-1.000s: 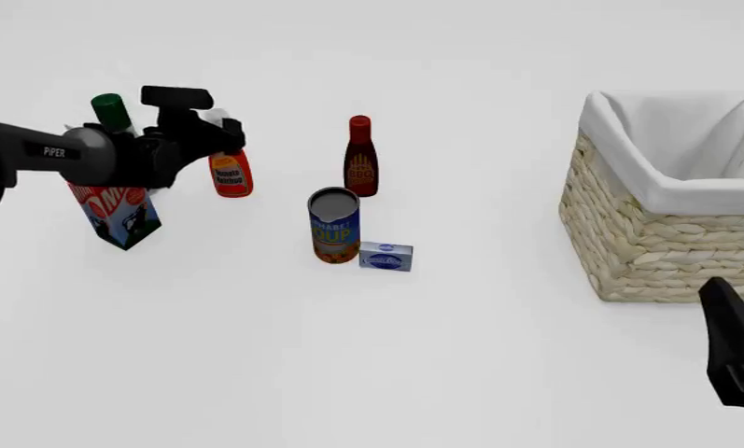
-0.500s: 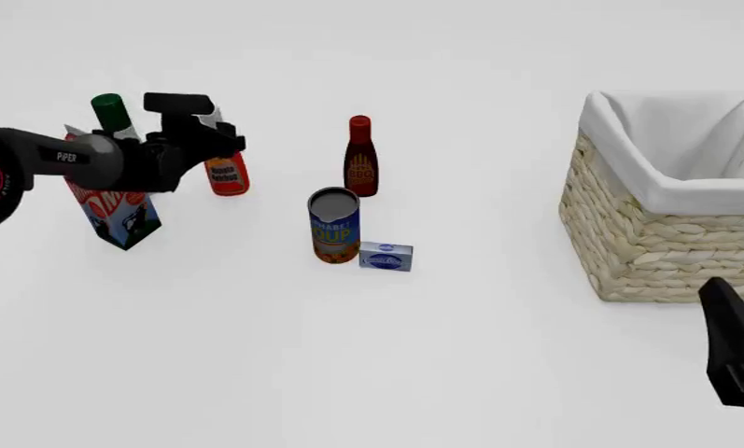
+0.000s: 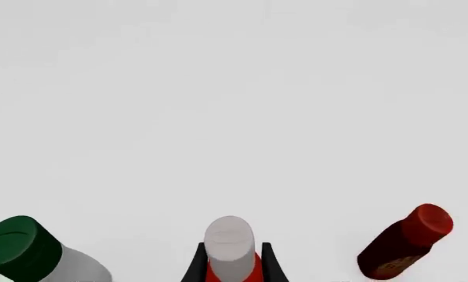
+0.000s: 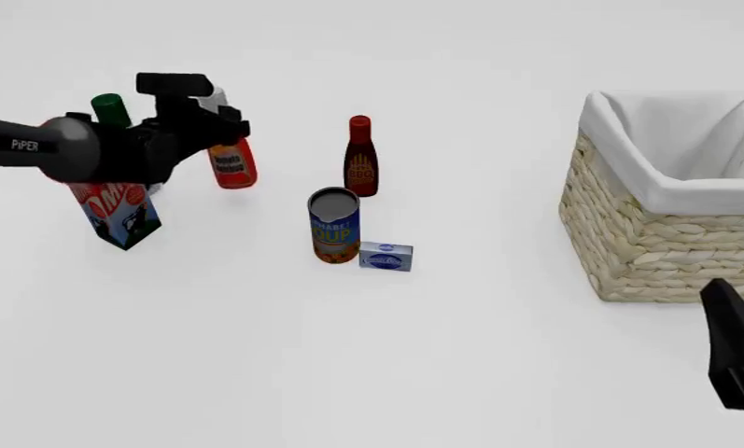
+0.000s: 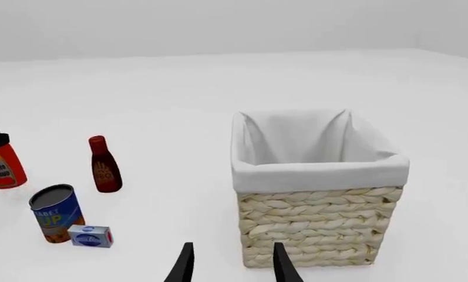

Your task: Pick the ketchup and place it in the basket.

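The ketchup (image 4: 232, 164), an orange-red bottle with a white cap, hangs tilted at the far left, with my left gripper (image 4: 218, 128) shut on its neck. In the left wrist view the white cap of the ketchup (image 3: 229, 238) sticks out between the two black fingers (image 3: 194, 265). The basket (image 4: 652, 245), pale wicker with a white lining, stands at the right edge with its inside bare. It fills the middle of the right wrist view as the basket (image 5: 316, 208). My right gripper (image 5: 234, 267) is open and holds nothing, low at the near right, just in front of the basket.
A maroon bottle (image 4: 360, 159) with a red cap stands right of the ketchup. In front of it are a blue-and-orange can (image 4: 334, 227) and a small blue box (image 4: 386, 256). A green-capped white bottle (image 4: 110, 110) and a red-and-blue carton (image 4: 122, 213) sit under my left arm.
My left gripper has risen a little with the ketchup, and the bottle now tilts, its base swung to the right. The right arm has not moved.
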`<state>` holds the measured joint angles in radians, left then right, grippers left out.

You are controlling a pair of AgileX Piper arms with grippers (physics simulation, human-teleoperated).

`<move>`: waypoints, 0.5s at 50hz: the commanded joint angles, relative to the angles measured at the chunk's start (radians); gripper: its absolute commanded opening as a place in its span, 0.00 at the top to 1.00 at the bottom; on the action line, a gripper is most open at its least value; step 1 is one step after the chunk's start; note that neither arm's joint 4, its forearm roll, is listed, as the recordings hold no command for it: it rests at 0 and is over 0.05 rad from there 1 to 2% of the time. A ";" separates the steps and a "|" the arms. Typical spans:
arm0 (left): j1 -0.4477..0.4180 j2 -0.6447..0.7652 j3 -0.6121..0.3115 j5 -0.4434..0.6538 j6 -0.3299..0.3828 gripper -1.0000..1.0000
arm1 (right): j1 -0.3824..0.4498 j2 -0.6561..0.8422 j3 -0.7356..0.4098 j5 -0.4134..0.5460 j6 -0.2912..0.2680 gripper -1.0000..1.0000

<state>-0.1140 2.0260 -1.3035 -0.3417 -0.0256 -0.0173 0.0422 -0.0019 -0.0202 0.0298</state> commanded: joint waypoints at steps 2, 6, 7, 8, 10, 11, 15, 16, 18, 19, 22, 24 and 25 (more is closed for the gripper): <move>-0.033 -0.154 0.070 0.035 0.006 1.00 | 0.003 -0.027 -0.001 0.017 -0.002 0.00; -0.041 -0.193 0.086 0.047 0.006 1.00 | 0.005 -0.029 -0.002 0.016 -0.003 0.00; -0.045 -0.206 0.093 0.053 0.005 1.00 | 0.005 -0.031 -0.002 0.017 -0.003 0.00; -0.047 -0.213 0.098 0.053 0.007 1.00 | 0.005 -0.031 -0.002 0.016 -0.003 0.00; -0.051 -0.235 0.110 0.061 0.007 1.00 | 0.005 -0.033 -0.002 0.016 -0.005 0.00; -0.055 -0.249 0.119 0.064 0.007 1.00 | 0.004 -0.035 -0.002 0.018 -0.004 0.00; -0.060 -0.279 0.132 0.076 0.003 1.00 | 0.005 -0.037 -0.003 0.018 -0.005 0.00; -0.067 -0.307 0.143 0.088 0.002 1.00 | 0.005 -0.039 -0.004 0.018 -0.005 0.00; -0.068 -0.316 0.146 0.093 0.002 1.00 | 0.007 -0.040 -0.005 0.017 -0.006 0.00; -0.071 -0.328 0.151 0.097 -0.001 1.00 | 0.007 -0.040 -0.005 0.016 -0.006 0.00; -0.075 -0.368 0.163 0.118 -0.001 1.00 | 0.008 -0.042 -0.006 0.009 -0.010 0.00; -0.081 -0.402 0.173 0.132 -0.008 1.00 | 0.011 -0.042 -0.008 0.007 -0.014 0.00; -0.084 -0.416 0.178 0.140 -0.006 1.00 | 0.011 -0.042 -0.009 0.007 -0.015 0.00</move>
<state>-0.1763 1.7325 -1.1655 -0.2503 -0.0403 -0.0106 0.0067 -0.0064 -0.0082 0.0222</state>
